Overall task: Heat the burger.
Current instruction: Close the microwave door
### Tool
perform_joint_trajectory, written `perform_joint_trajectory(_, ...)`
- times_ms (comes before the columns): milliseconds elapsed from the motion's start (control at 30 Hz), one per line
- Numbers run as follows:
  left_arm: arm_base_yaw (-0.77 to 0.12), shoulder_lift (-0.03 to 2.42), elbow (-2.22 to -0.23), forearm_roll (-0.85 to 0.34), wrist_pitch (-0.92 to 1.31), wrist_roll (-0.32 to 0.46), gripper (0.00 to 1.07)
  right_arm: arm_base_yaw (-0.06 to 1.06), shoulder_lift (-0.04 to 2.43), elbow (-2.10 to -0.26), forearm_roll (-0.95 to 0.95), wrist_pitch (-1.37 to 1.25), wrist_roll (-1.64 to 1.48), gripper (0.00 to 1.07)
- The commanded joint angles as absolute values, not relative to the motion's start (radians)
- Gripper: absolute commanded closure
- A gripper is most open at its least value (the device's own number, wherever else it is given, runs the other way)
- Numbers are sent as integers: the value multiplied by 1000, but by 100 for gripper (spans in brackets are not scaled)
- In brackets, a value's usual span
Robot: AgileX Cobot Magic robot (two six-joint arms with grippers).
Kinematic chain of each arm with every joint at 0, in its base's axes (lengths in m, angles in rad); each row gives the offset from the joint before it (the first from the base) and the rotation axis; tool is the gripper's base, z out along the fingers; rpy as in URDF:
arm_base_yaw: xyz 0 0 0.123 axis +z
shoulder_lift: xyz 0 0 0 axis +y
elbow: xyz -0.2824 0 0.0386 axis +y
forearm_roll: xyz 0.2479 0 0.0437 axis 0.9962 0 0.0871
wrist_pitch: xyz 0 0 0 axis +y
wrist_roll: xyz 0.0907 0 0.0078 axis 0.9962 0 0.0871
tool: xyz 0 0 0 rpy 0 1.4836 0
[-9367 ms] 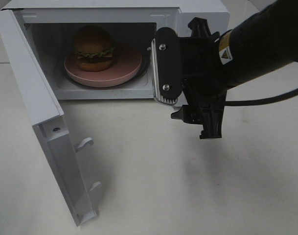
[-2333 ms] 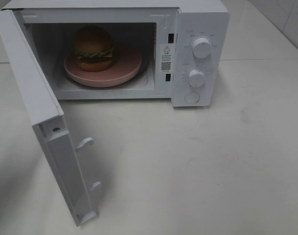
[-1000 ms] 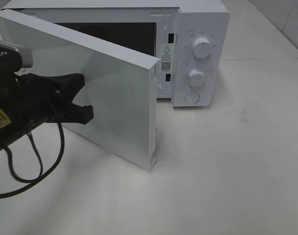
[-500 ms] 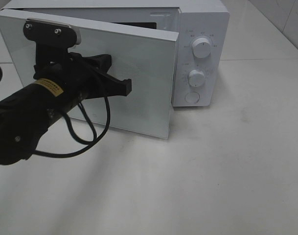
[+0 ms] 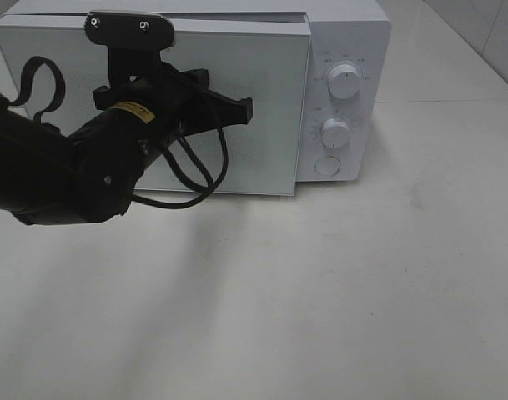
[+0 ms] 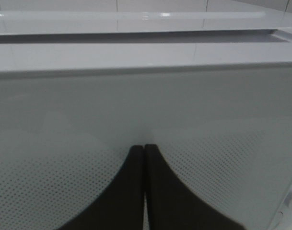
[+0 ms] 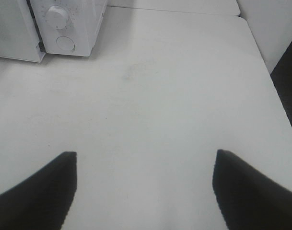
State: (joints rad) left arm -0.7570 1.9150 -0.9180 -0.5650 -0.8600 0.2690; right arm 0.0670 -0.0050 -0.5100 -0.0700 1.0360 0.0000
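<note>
The burger is hidden behind the white microwave door (image 5: 270,100), which stands almost flat against the microwave (image 5: 345,50). My left gripper (image 5: 241,107) is shut and empty, and its tips rest against the outer face of the door. In the left wrist view the two black fingers (image 6: 136,191) lie pressed together on the dotted door window (image 6: 208,120). My right gripper (image 7: 146,154) is open and empty above bare table, to the right of the microwave (image 7: 78,19). It is out of the exterior view.
The control panel has an upper knob (image 5: 344,83), a lower knob (image 5: 335,132) and a round button (image 5: 327,165). My left arm's cable (image 5: 195,179) hangs in front of the door. The white table (image 5: 362,292) spreads in front of and right of the microwave.
My left gripper has pushed the door from wide open to nearly shut, which hid the burger and plate. Before that, the right arm left the exterior view.
</note>
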Motion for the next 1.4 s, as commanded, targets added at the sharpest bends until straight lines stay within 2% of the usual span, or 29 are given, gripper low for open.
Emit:
perform_joint_trajectory(33,-762,1932,-984,-629,-821,330,107,61,-31,-506,-68,1029,0,32)
perform_joint_trajectory(300,-750,1979,-1093,-687,-783,420,107,61,-31,-506,-68,1029,0,32)
perform_joint_trajectory(633,-718,2000,-1160,-679,-740,423,107,62,-31,-506,-68,1029,0,32)
perform_joint_trajectory(767,-759,1980,-1122,-673,-706,447,107,62,-31,-506,-68,1029,0,32)
perform_joint_trajectory(1000,-821,1917,-1010,-669,-681,444,107,62,-31,-506,-68,1029,0,32)
perform_joint_trajectory(1067,-838,1873,-972,-635,-559,442,107,62,-31,-506,-68,1029,0,32)
perform_joint_trajectory(1167,-838,1861,-972,-629,-511,442,107,62,-31,-506,-68,1029,0,32)
perform_joint_trajectory(1233,-838,1826,-972,-573,-302,442,107,62,-31,-506,-68,1029,0,32)
perform_joint_trajectory(1400,-838,1800,-972,-538,-138,442,107,62,-31,-506,-68,1029,0,32)
